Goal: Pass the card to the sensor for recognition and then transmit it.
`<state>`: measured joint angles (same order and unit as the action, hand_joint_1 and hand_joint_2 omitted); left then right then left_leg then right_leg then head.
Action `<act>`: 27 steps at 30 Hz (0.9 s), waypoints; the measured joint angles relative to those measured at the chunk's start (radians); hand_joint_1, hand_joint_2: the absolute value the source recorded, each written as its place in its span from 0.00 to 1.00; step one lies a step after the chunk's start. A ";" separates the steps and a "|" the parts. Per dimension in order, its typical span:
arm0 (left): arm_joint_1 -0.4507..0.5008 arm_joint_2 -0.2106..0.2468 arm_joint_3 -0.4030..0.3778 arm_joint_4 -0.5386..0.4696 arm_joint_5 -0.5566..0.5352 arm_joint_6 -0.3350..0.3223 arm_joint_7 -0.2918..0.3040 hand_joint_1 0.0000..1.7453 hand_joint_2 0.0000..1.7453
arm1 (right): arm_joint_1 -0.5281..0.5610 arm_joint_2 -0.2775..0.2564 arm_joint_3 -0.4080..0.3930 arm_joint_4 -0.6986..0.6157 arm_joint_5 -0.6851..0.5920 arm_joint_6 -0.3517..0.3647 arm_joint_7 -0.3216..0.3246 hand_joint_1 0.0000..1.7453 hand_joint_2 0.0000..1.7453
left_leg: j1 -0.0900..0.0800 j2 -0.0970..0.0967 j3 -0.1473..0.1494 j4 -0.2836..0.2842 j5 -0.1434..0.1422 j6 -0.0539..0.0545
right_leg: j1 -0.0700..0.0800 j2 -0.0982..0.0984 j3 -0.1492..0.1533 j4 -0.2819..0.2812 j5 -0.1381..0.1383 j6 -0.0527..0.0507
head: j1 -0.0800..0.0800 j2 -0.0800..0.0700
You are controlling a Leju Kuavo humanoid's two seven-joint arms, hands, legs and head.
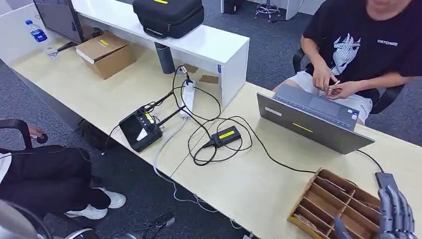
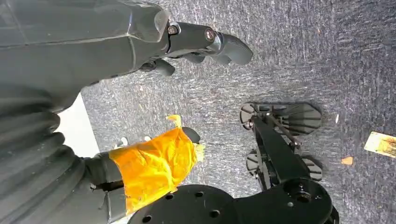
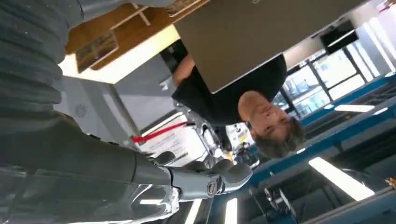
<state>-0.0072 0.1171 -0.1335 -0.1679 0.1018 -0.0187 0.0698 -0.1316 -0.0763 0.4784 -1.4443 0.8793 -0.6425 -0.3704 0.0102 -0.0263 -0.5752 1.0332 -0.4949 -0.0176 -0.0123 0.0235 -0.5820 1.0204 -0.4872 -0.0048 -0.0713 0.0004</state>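
A wooden tray (image 1: 323,199) with several compartments sits at the table's near right corner. My right hand (image 1: 395,211) hovers over its right end, fingers stretched and apart, holding nothing. In the right wrist view the same hand (image 3: 205,179) is empty, and a flat brownish card-like piece (image 3: 95,49) lies in one compartment of the tray (image 3: 135,28). A small black box with a yellow label (image 1: 226,135), on a cable, lies mid-table. My left hand (image 2: 187,51) hangs over the carpet with its fingers apart, empty, its thumb (image 2: 154,168) wrapped in orange tape.
A grey laptop (image 1: 311,122) stands behind the tray, with a seated person (image 1: 358,50) behind it handling something small. A black controller with a screen (image 1: 142,128), a power strip (image 1: 187,97) and looping cables lie left of the box. Another seated person's legs (image 1: 50,179) are at the left.
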 joint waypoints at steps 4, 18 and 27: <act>0.000 0.000 0.000 0.000 0.000 0.000 -0.002 0.00 1.00 | 0.033 -0.004 0.002 0.008 0.045 -0.041 0.018 0.00 1.00 | 0.000 0.000 0.000 0.000 0.000 0.000 | 0.000 0.000 0.000 0.000 0.000 0.000 | 0.000 0.000; 0.000 0.000 0.001 0.000 -0.011 0.001 -0.008 0.00 1.00 | 0.081 -0.011 -0.009 0.093 0.139 -0.048 0.022 0.00 1.00 | 0.000 0.000 0.000 0.000 0.000 0.000 | 0.000 0.000 0.000 0.000 0.000 0.000 | 0.000 0.000; -0.001 0.000 0.001 0.000 -0.018 0.001 -0.009 0.00 1.00 | 0.087 -0.011 -0.057 0.152 0.206 -0.048 0.028 0.00 1.00 | 0.000 0.000 0.000 0.000 0.000 0.000 | 0.000 0.000 0.000 0.000 0.000 0.000 | 0.000 0.000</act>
<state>-0.0078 0.1175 -0.1324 -0.1679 0.0843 -0.0179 0.0610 -0.0450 -0.0874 0.4215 -1.2920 1.0849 -0.6909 -0.3422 0.0101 -0.0264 -0.5750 1.0335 -0.4949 -0.0176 -0.0124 0.0234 -0.5817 1.0204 -0.4870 -0.0047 -0.0713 0.0004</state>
